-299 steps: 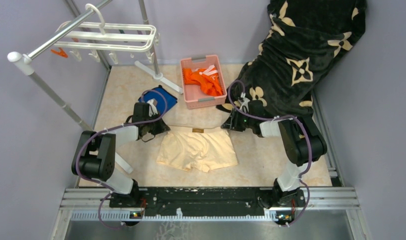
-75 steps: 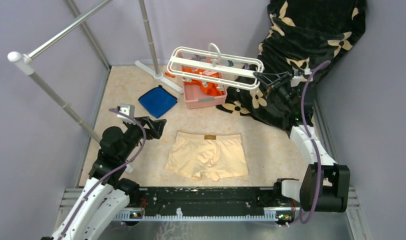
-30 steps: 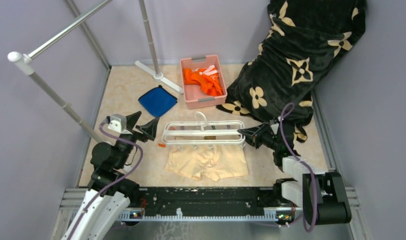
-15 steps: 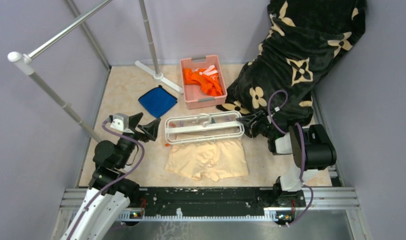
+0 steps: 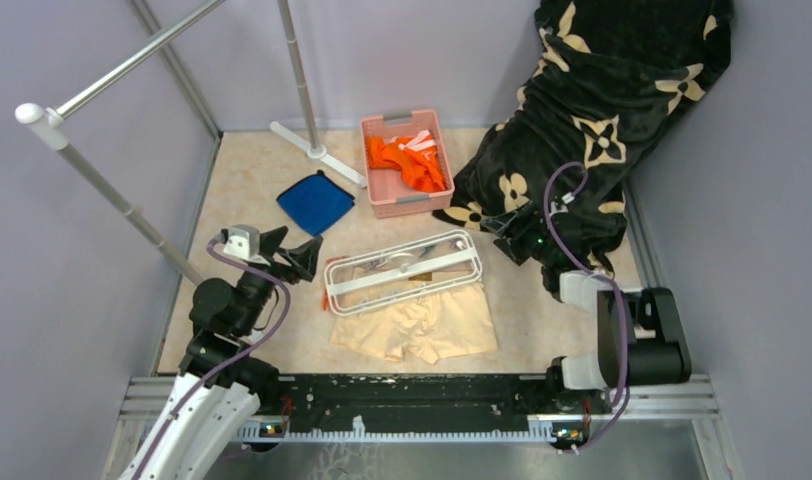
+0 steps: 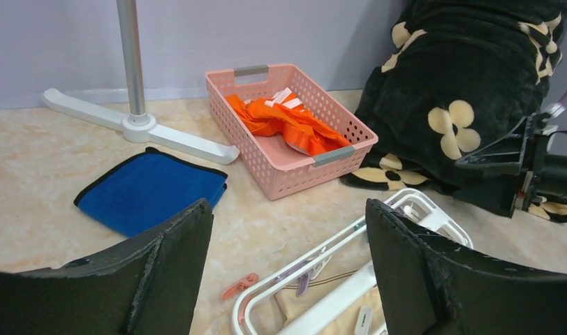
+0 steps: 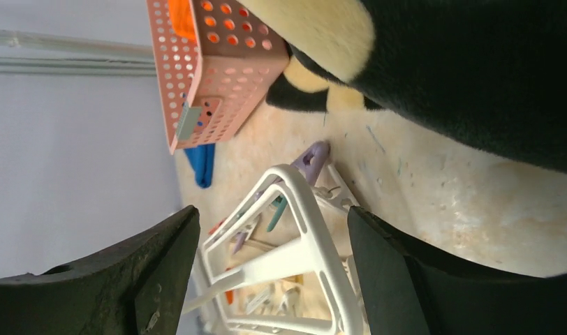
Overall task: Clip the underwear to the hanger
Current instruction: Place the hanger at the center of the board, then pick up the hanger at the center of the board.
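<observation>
Peach-coloured and soft, the underwear (image 5: 412, 325) is lying spread flat on the beige tabletop (image 5: 242, 190), close to the arms' bases. The white plastic hanger (image 5: 404, 272) is lying slantwise across its waistband end. That placing looks deliberate to me: it is putting the little clips right over the edge they are meant to bite. From the right wrist I am seeing a purple clip (image 7: 312, 157) and a teal one (image 7: 275, 209) dangling at the frame's near corner.

The right gripper (image 5: 500, 235) is hovering just beside the hanger's right end, jaws standing wide apart and touching nothing, with the frame resting on its own weight. The left gripper (image 5: 294, 248) is waiting off the hanger's left end, likewise spread wide and holding nothing, pointed toward the frame as if readying to work a clip.

Nothing is clipped yet, as far as I can tell. An attached orange clip (image 6: 240, 285) is lying on the table by the hanger's left corner. Farther back, the pink basket (image 5: 367, 160) of orange clothes (image 5: 410, 160), the blue folded cloth (image 5: 315, 202) and the black flowered blanket (image 5: 582, 110) are sitting well out of the way.
</observation>
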Controlling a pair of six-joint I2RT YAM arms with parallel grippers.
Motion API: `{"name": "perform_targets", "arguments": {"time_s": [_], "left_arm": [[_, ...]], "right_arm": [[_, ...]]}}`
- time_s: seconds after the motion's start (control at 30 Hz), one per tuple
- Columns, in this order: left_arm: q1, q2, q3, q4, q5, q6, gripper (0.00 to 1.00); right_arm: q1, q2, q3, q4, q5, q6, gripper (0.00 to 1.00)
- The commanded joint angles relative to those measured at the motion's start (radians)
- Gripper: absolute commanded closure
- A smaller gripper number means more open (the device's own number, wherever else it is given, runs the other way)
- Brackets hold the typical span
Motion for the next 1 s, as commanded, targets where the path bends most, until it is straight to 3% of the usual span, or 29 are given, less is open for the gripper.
{"name": "perform_targets", "arguments": {"time_s": [0.0, 0.17, 0.37, 0.47, 0.57, 0.63, 0.7, 0.97], "left_arm": [[0.006, 0.008, -0.009, 0.001, -0.019, -0.017, 0.15], [0.006, 0.029, -0.003, -0.008, 0.000, -0.016, 0.14], [0.006, 0.054, 0.006, -0.030, 0.012, -0.022, 0.13], [0.006, 0.047, -0.003, -0.023, 0.010, -0.020, 0.13], [0.006, 0.043, -0.010, -0.019, 0.010, -0.012, 0.14], [0.006, 0.043, -0.011, -0.020, 0.010, -0.010, 0.14], [0.006, 0.042, -0.009, -0.020, 0.018, -0.007, 0.14], [0.006, 0.038, -0.015, -0.020, 0.048, 0.003, 0.17]], "right_arm": [[-0.010, -0.177, 0.067, -0.255, 0.191, -0.248, 0.22], [-0.016, -0.348, 0.077, -0.307, 0.228, -0.445, 0.20], [0.006, -0.483, 0.018, -0.177, -0.041, -0.609, 0.20], [0.086, -0.507, -0.014, -0.137, -0.093, -0.690, 0.20], [0.215, -0.535, -0.120, 0.090, -0.012, -0.744, 0.22], [0.308, -0.528, -0.186, 0.288, 0.044, -0.829, 0.24], [0.371, -0.492, -0.195, 0.377, 0.041, -0.915, 0.25], [0.404, -0.205, -0.087, 0.453, -0.306, -1.046, 0.32]]}}
